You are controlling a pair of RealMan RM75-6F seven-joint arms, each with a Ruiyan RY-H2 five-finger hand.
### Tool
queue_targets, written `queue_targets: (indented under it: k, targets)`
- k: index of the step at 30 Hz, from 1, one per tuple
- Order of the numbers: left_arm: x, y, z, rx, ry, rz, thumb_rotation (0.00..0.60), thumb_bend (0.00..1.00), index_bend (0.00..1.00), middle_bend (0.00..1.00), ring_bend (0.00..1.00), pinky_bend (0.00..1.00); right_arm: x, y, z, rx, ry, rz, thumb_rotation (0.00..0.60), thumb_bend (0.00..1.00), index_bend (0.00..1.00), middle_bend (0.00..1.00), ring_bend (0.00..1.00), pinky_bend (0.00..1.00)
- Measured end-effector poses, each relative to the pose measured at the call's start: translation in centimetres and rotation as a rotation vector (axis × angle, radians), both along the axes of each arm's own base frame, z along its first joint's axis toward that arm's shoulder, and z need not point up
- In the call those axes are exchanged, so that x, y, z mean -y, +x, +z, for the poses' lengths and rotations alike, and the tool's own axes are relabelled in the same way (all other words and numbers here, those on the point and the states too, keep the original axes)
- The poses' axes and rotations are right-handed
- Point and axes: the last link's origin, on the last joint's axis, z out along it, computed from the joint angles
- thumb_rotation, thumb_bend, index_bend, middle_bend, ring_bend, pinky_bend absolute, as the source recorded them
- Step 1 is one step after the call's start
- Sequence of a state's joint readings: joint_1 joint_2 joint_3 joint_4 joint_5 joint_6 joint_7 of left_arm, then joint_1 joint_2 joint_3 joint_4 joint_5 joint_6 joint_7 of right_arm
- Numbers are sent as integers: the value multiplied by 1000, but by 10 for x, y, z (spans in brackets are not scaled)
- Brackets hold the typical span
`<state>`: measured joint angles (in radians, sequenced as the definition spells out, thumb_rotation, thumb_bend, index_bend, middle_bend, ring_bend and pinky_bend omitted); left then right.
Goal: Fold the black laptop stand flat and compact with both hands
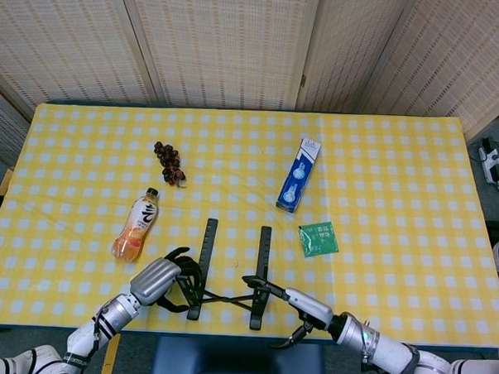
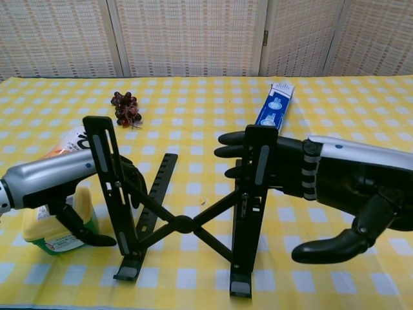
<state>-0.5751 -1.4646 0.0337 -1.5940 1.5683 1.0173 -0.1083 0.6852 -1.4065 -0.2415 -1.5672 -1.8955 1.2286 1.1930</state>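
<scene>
Now my left hand (image 2: 61, 187) is on the left upright bar of the black laptop stand (image 2: 184, 223). My fingers (image 2: 132, 181) curl around the far side of that bar and my thumb (image 2: 80, 229) hooks low in front, so I am holding the bar. The bar leans a little to the left at its top.

My right hand (image 2: 322, 184) is on the right upright bar. My fingers (image 2: 235, 155) lie flat and long, pressing on the far side of the bar near its top. My thumb (image 2: 329, 245) sticks out low, away from the bar, not touching it. So this hand is spread and pushing, not wrapped around anything.

The stand sits between my two hands, near the front edge of the tabletop (image 1: 399, 185). Its two crossed arms meet in the middle in an X, and its feet rest on the yellow checked cloth. It is not flat yet.

Just beside my left hand, under my thumb, is a small yellow tub (image 2: 48, 226) with a green base. Behind my left hand lies an orange drink bottle (image 1: 138, 223). Farther off are dark grapes (image 1: 169, 163). Beyond my right hand is a blue box (image 1: 299, 174), and a green packet (image 1: 318, 238) lies near it.
</scene>
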Motion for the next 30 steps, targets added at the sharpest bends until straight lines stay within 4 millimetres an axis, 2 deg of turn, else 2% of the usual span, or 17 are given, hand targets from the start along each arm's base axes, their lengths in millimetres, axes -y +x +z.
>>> queue_targets:
  k: [6, 18, 30]
  targets:
    - [5, -3, -2, -23, 31, -6, 600, 244, 550, 371, 266, 113, -3, 0, -4, -8, 8, 11, 600, 236, 0, 0, 59, 0]
    - [11, -4, -6, -18, 40, -11, 600, 245, 561, 372, 265, 113, -7, -2, -18, -14, 51, 0, 600, 236, 0, 0, 62, 0]
    - [14, -3, -6, -22, 46, -17, 600, 245, 561, 372, 260, 110, -9, -8, -33, 55, 217, -164, 600, 236, 0, 3, 80, 0]
